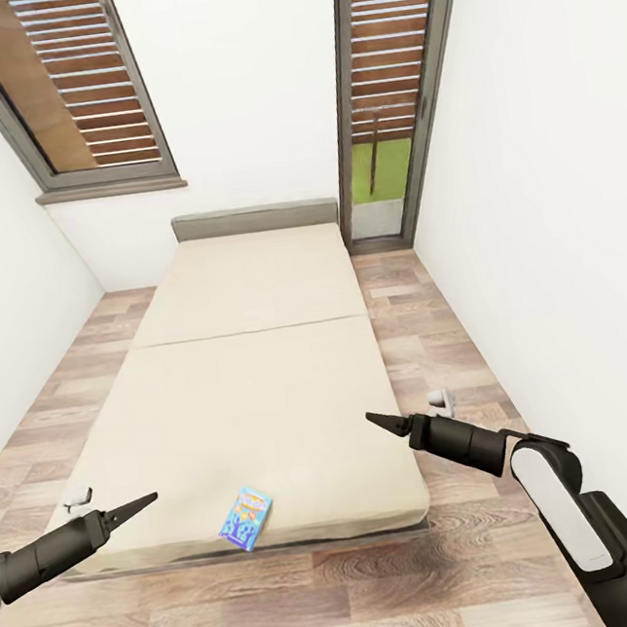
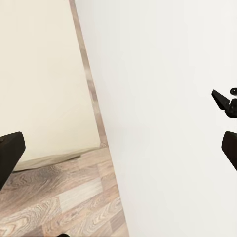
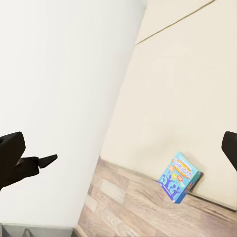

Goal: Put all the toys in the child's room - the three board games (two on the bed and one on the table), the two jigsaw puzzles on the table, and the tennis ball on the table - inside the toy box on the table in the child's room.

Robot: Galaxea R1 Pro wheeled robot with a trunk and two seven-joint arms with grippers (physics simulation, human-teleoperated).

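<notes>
The robot faces the foot of the bed [image 1: 260, 359], both arms held out low over its near end. The left gripper [image 1: 150, 497] hangs over the near left corner of the mattress, its fingers spread wide open. The right gripper [image 1: 376, 419] hangs over the near right part, also wide open and holding nothing.

A small blue board game [image 1: 245, 518] lies flat on the mattress right at the near edge, between the two grippers, nearer the left one and a little closer to the robot than either tip. From the right wrist the game [image 3: 180, 177] shows at the mattress edge, just above the plank floor [image 3: 138, 212].

A seam crosses the mattress beyond both grippers, and the grey headboard [image 1: 255, 220] stands against the far wall between two windows.
</notes>
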